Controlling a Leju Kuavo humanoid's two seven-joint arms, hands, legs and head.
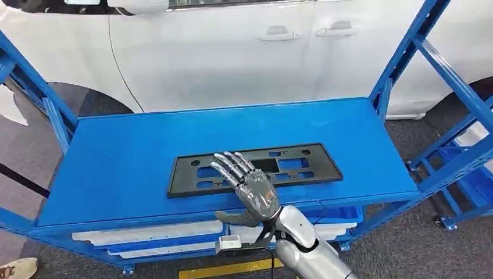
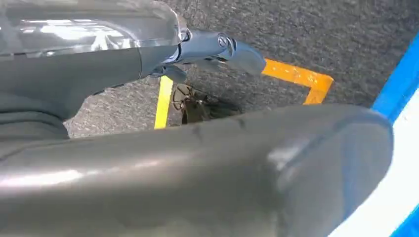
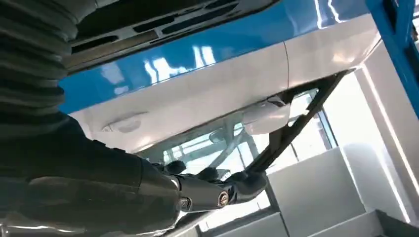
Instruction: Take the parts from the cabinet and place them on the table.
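Two hands, taken from left to right. Left hand (image 2: 197, 168) hanging over the dark floor (image 2: 296, 29), thick grey thumb stretched long, one darker finger (image 2: 217, 47) reaching straight out beside it, nothing between them. Yellow floor tape (image 2: 296, 76) just past the fingertip, bent at a corner.

Right hand (image 1: 247, 186) out flat over the near edge of the blue table (image 1: 128, 157), palm down, fingers (image 1: 229, 165) straight and a little apart, gripping nothing. Thumb pointing off to the hand's left, low by the table's front edge. Black slotted part (image 1: 302, 165) lying flat directly under the fingers, running well out to both sides of the hand and farther to its right. Touching or just above it: cannot tell.

White parts (image 1: 151, 232) stacked on the lower shelf beneath the hand and to its left. White car (image 1: 232, 52) well beyond the fingertips, behind the table. Blue rack post (image 1: 407, 46) rising far to the right of the hand.
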